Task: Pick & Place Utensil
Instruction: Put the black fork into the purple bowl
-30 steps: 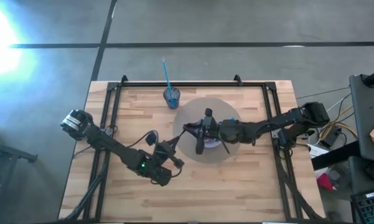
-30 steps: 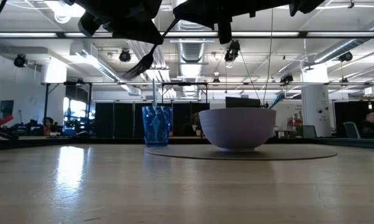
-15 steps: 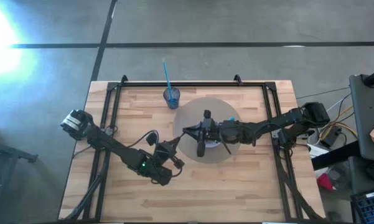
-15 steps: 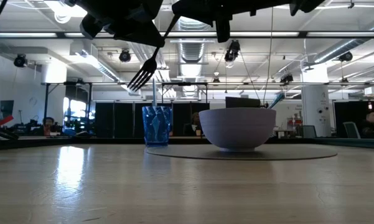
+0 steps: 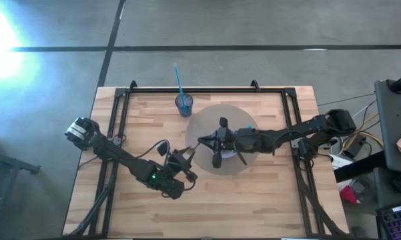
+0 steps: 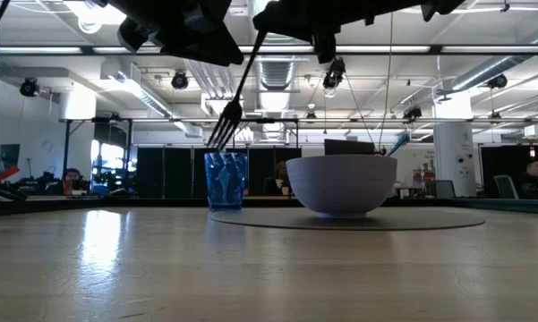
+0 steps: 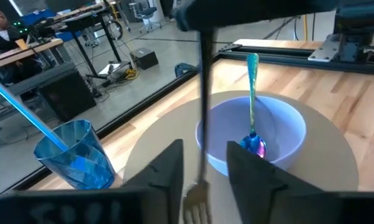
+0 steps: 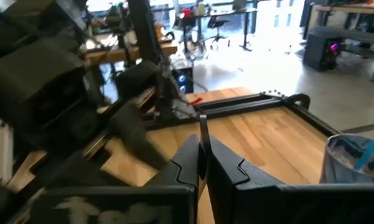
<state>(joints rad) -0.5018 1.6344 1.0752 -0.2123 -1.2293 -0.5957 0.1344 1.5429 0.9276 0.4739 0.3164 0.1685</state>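
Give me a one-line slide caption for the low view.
Right gripper dangles a fork, tines down, above the blue cup beside the bowl.

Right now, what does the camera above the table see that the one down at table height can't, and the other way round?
Only the high view shows the whole wooden table, both arms reaching in from the sides, and the round grey mat as a full disc. Only the low view shows the fork's tines hanging down in the air, the bowl's side, and the room behind. Both show the blue cup with its straw and the bowl on the mat.
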